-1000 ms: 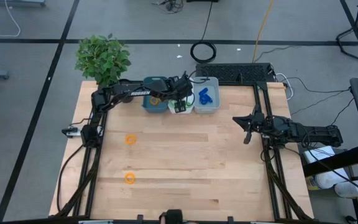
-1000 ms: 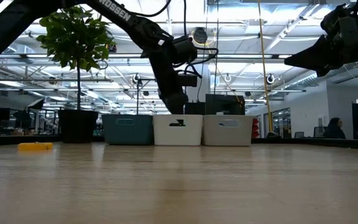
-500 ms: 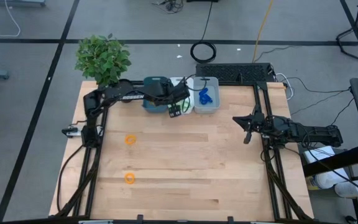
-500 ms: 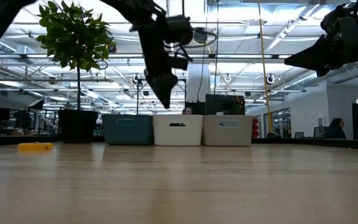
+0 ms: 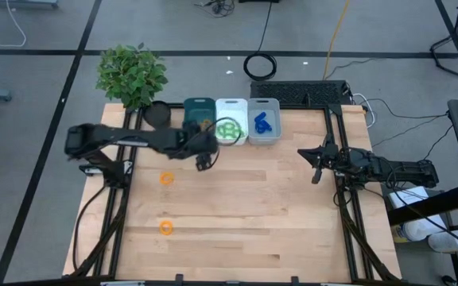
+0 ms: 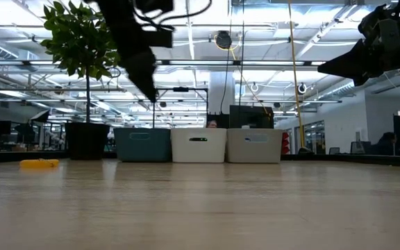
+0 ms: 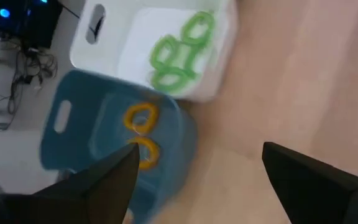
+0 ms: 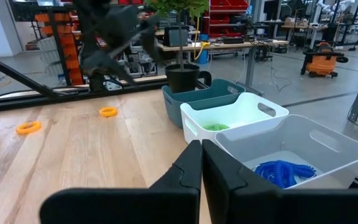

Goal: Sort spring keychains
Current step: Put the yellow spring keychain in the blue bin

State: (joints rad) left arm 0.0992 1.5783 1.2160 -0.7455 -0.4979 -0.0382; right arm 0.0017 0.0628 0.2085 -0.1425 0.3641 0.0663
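Left claw fingers apart, empty; I've pulled it back from bin row, now over surface just beside teal plastic bin. Green coiled keychains lie in white middle bin, so drop looks done. Two orange coiled keychains wait on wooden surface, likely next. Right claw pressed together, parked at right side.

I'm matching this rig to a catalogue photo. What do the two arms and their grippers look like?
Both arms are dark, slim and jointed. The left gripper has two flat, tapered black fingers; the right gripper has similar black, angular ones. Black cables trail behind the right arm.
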